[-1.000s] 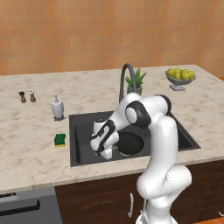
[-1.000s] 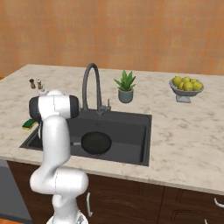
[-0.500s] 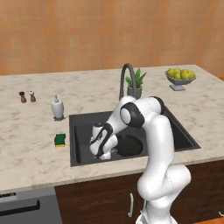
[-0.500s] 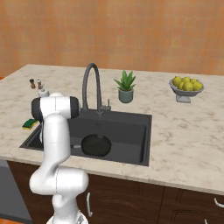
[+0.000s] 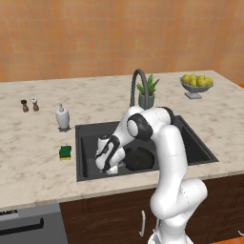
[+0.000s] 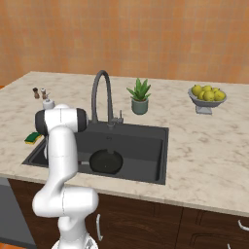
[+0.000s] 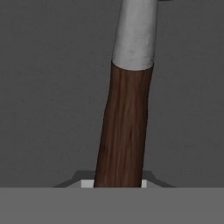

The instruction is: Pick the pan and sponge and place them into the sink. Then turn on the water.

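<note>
Reaching down into the sink [image 5: 190,143], the gripper [image 5: 110,167] is closed tight around the brown handle [image 7: 124,127] of the pan [image 5: 139,158], and the pan's round black body is lying on the basin floor, near the middle. Judging by its looks, the pan is stiff and fairly heavy, with most of the weight out in the bowl, so a hold on the straight handle is letting it swing or droop unless the grip sits close to the metal neck; the wood grain is probably giving decent friction. The sponge [image 5: 65,152] is lying on the counter just beside the sink's left rim, green side up. It is looking light and soft, likely to squash between the fingers, so a pinch across its short sides from above seems the sensible hold.

The hand view is showing the handle running up to its pale grey collar, detail the base cameras are missing. The left base view is showing the gripper low in the basin, while the right base view is showing the pan's full circle [image 6: 106,161], the faucet [image 6: 102,95] with no stream falling, and the sponge [image 6: 33,138] peeking past the arm.
</note>
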